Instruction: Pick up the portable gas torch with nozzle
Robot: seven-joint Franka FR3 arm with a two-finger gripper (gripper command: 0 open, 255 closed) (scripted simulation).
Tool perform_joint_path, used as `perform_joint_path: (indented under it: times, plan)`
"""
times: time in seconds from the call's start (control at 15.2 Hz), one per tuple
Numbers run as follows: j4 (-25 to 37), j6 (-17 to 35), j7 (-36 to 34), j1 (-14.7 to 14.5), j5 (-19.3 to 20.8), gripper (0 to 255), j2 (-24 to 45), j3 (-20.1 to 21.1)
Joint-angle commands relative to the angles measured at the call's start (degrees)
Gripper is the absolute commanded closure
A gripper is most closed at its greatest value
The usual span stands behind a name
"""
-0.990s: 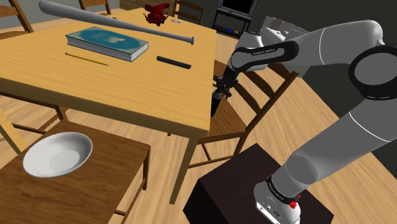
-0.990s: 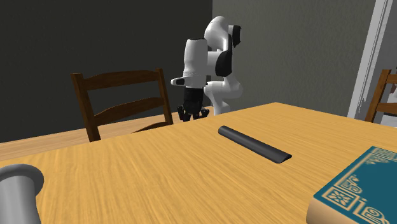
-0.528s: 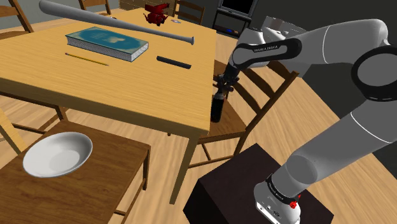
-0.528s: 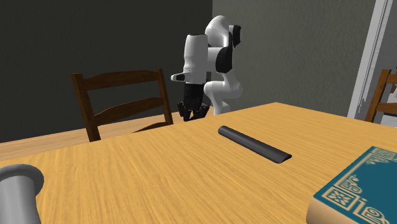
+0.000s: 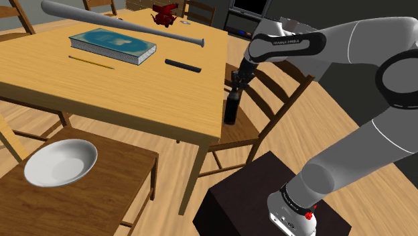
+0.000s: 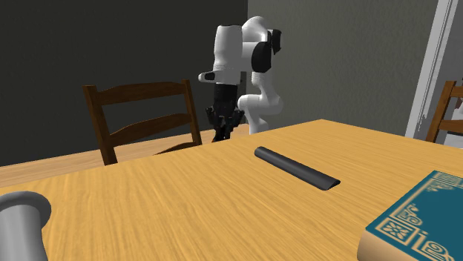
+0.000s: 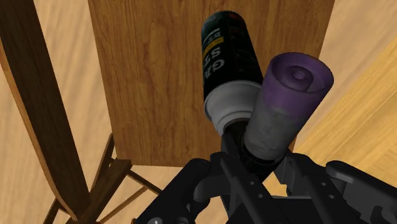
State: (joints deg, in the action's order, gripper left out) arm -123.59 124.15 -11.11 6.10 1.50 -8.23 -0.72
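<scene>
The gas torch [image 5: 231, 107] is a black canister with a white collar [image 7: 229, 63] and a grey nozzle with a purple tip [image 7: 286, 102]. It hangs upright from my gripper [image 5: 238, 82], just off the wooden table's [image 5: 100, 87] corner. My gripper [image 7: 254, 162] is shut on the torch at its neck, above a wooden chair seat [image 7: 159, 76]. In the second exterior view, my gripper [image 6: 224, 120] is beyond the table's far edge, beside the chair back [image 6: 141, 111].
On the table lie a teal book [image 5: 112, 44], a grey bat [image 5: 114, 20], a pencil [image 5: 90, 62], a black rod [image 5: 183, 65] and a red object [image 5: 164, 13]. A white bowl [image 5: 60, 162] sits on a near chair. My stand [image 5: 254, 194] is at lower right.
My gripper has risen and shifted slightly toward the shoulder view's right, carrying the torch up from the chair seat.
</scene>
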Motion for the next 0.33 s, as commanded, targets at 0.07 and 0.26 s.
perform_joint_path:
  times: [0.07,0.26]
  plan:
    - [1.6,-2.4,0.0,0.0,0.0,255,-0.8,0.0]
    - [2.3,-3.3,0.1,0.0,0.0,255,-1.0,0.0]
